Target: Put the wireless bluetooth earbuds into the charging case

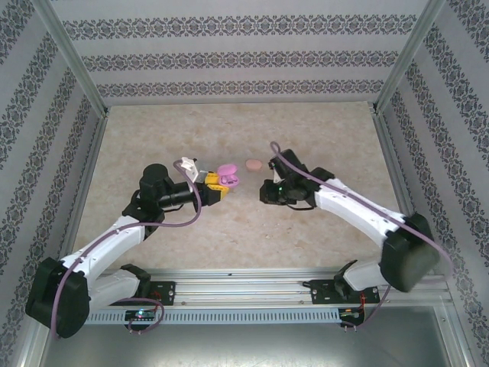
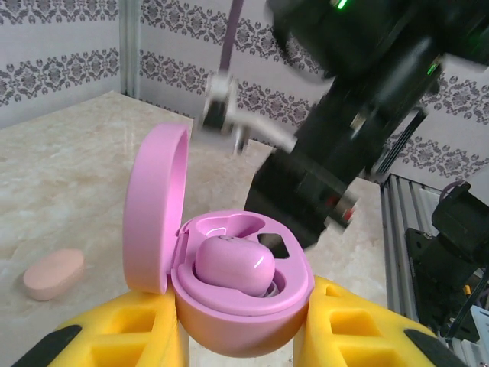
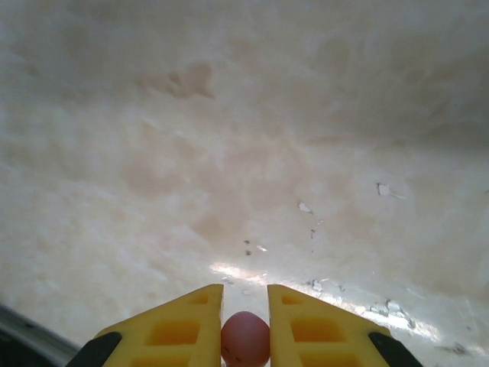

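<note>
My left gripper (image 2: 244, 310) is shut on the base of an open purple-pink charging case (image 2: 241, 306), held above the table with its lid (image 2: 157, 206) standing up on the left. One purple earbud (image 2: 233, 264) lies in the near socket, and the socket behind it (image 2: 229, 225) is bare. From above, the case (image 1: 227, 174) sits at the left gripper (image 1: 220, 186) tips. My right gripper (image 3: 244, 306) is shut on a small rounded pink earbud (image 3: 245, 339), above bare table. The right gripper (image 1: 263, 191) faces the case from the right, a short gap away.
A closed pale pink oval case (image 1: 254, 164) lies on the marble table (image 1: 229, 130) just behind the two grippers, also at the left wrist view's lower left (image 2: 53, 273). The right arm's black wrist (image 2: 344, 115) looms close beyond the open case. Patterned walls enclose the table.
</note>
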Controlling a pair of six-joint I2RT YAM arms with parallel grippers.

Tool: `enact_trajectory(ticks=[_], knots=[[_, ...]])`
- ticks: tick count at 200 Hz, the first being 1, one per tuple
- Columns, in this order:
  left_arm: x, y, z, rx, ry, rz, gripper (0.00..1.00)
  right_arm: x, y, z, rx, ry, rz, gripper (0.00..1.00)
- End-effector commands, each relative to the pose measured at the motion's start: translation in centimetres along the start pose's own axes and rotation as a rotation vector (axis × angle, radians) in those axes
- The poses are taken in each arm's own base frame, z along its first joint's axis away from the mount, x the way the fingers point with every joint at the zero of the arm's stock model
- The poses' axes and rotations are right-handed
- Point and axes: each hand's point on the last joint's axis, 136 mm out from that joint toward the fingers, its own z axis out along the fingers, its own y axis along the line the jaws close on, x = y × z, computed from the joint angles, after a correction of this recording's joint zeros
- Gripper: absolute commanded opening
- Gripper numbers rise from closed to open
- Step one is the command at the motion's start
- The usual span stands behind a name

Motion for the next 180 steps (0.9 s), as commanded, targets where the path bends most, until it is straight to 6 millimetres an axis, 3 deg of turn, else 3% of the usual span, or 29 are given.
enact_trajectory(ticks=[1,44,79,131,180], knots=[[0.6,0.4,-0.6,-0.034,0.016,0.022,0.2,-0.6,1.5,3.7,-0.104,0.016,-0.05,0.17],[1.1,0.8,-1.2,-0.063,0.028,0.023,0.2,0.1,1.7,9.8,-0.127,0.108,-0.172,0.17],[1.4,0.9,-1.4,-0.074,0.032,0.015,0.2,1.0,-0.1,12.2,-0.048,0.174,-0.187,0.22],[1.3,1.0,-1.5,-0.075,0.029,0.019,0.2,0.6,-2.4,10.6,0.102,0.161,-0.22,0.41],[1.1,1.0,-1.6,-0.073,0.023,0.022,0.21,-1.0,-3.0,7.1,0.213,0.113,-0.232,0.44]])
